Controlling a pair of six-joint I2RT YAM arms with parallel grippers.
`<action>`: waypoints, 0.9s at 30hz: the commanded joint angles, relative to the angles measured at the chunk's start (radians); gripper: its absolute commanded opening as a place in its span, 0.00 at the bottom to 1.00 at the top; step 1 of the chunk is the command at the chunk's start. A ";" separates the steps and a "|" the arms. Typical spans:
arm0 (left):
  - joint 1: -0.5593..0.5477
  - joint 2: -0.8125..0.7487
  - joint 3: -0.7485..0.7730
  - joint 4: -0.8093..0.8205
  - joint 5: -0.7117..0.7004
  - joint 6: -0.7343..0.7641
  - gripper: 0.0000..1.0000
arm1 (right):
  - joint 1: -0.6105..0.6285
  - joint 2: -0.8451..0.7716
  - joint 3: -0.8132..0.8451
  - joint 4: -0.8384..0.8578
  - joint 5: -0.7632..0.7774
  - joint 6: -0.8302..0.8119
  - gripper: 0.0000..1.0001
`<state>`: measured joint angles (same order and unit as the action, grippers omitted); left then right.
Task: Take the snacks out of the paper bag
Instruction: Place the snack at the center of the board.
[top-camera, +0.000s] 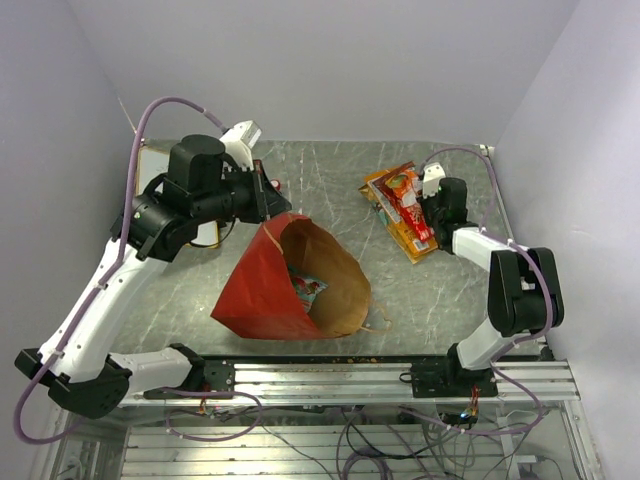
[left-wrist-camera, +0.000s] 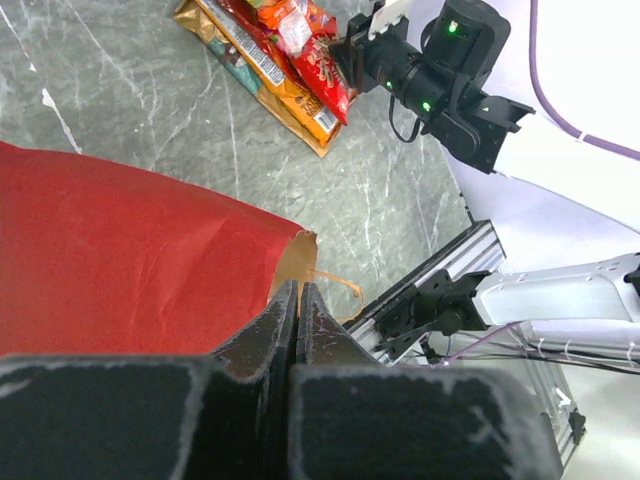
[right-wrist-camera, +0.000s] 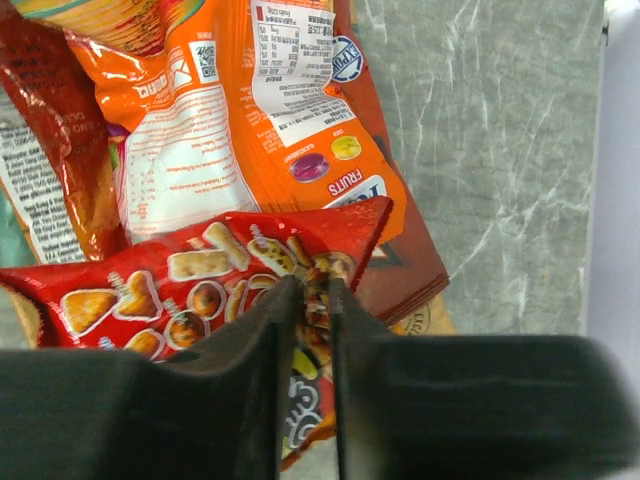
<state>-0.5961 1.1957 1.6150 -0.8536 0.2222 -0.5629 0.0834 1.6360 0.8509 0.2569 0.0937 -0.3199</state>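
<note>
Nearest, a metal rail edged the grey marbled table, and pale lilac walls closed it in on three sides. Just beyond the rail the paper bag sat tilted with its brown mouth gaping. The left gripper was clenched on the bag's upper rim. Farther right, well apart from the bag, snacks lay heaped.

Only the top view showed a packet inside the bag. The right wrist view showed the right gripper, jaws a slit apart astride a red packet that lay over an orange packet. Whether it pinched the red packet, I could not tell.
</note>
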 joint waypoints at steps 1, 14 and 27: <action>0.009 -0.047 -0.051 0.101 0.030 -0.057 0.07 | -0.007 -0.084 0.002 -0.079 -0.043 0.072 0.31; 0.010 -0.075 -0.238 0.190 0.119 -0.243 0.07 | 0.008 -0.439 -0.059 -0.253 -0.292 0.174 0.62; 0.011 -0.048 -0.173 0.093 0.061 -0.154 0.07 | 0.331 -0.628 -0.156 -0.274 -0.679 0.284 0.77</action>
<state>-0.5961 1.1431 1.3994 -0.7364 0.2966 -0.7536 0.3511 1.0595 0.7361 -0.0292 -0.4561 -0.0822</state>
